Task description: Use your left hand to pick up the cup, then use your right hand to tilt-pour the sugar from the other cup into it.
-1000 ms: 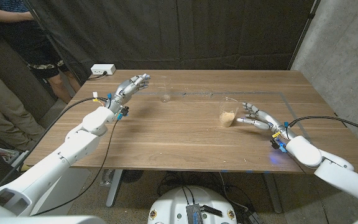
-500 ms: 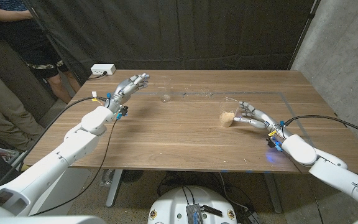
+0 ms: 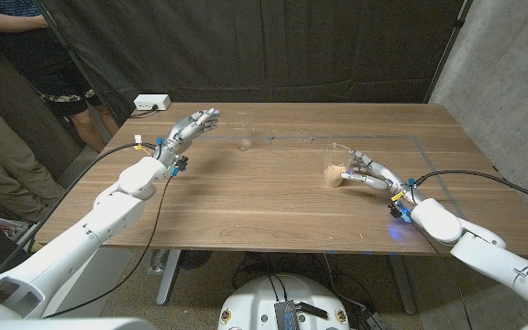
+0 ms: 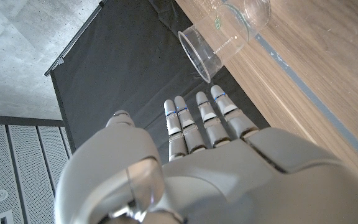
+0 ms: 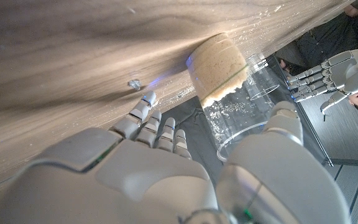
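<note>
Two clear plastic cups stood on the wooden table (image 3: 246,202). The empty cup (image 3: 244,136) sat a little left of centre, just beside the left hand (image 3: 191,128), whose fingers were straight and apart, holding nothing. The sugar cup (image 3: 336,165) stood right, the right hand (image 3: 367,170) open beside it, not gripping it. Both cups looked light, thin and slippery, best grasped around the middle.

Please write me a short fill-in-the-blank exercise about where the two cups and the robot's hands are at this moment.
1. The cup with sugar stands beside the robot's ____ hand.
2. The empty cup stands ____ on the wooden table.
3. The left hand holds ____, its fingers stretched out toward the empty cup.
4. The white box sits at the table's far ____ corner.

Missing words: right; upright; nothing; left
</note>
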`<control>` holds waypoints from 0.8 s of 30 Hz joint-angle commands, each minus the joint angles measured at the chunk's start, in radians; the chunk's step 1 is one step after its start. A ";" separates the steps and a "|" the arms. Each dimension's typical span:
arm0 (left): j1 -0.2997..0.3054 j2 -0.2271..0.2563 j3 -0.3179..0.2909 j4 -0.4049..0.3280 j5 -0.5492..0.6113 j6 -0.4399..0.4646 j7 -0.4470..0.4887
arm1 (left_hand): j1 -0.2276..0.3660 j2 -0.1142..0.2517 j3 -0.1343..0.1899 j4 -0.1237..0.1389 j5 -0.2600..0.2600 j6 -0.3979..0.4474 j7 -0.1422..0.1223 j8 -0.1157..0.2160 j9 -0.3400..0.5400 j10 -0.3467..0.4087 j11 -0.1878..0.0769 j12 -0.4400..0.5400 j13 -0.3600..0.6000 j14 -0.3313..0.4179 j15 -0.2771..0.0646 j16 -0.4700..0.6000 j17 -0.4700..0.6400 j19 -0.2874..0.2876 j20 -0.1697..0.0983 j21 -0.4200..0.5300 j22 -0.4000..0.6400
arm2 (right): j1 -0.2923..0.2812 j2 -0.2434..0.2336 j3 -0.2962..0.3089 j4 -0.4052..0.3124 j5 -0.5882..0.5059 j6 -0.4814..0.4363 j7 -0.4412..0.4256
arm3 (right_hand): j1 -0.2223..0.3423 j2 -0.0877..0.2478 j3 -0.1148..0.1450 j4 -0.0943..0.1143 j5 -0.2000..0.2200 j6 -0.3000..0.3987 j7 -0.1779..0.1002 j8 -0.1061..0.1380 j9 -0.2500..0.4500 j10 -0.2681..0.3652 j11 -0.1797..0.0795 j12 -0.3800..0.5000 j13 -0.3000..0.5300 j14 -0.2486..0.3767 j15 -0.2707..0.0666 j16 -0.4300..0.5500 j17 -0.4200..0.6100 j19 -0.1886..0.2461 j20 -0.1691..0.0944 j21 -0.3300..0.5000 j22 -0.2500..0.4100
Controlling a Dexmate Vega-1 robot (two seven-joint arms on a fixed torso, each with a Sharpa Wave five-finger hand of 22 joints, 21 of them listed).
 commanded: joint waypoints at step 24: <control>-0.033 -0.024 0.008 0.061 -0.015 -0.023 -0.040 | -0.005 -0.001 0.005 0.000 0.003 0.009 -0.001 0.002 0.001 0.013 -0.002 0.003 0.005 0.013 -0.110 -0.005 0.002 0.006 -0.008 -0.002 0.005 | 0.046 0.050 -0.035 -0.015 0.029 -0.029 0.038 | 0.017 0.009 -0.003 0.011 0.004 -0.007 0.003 -0.001 0.003 -0.012 0.006 0.002 0.002 0.001 -0.087 0.005 0.004 0.004 -0.009 -0.013 0.006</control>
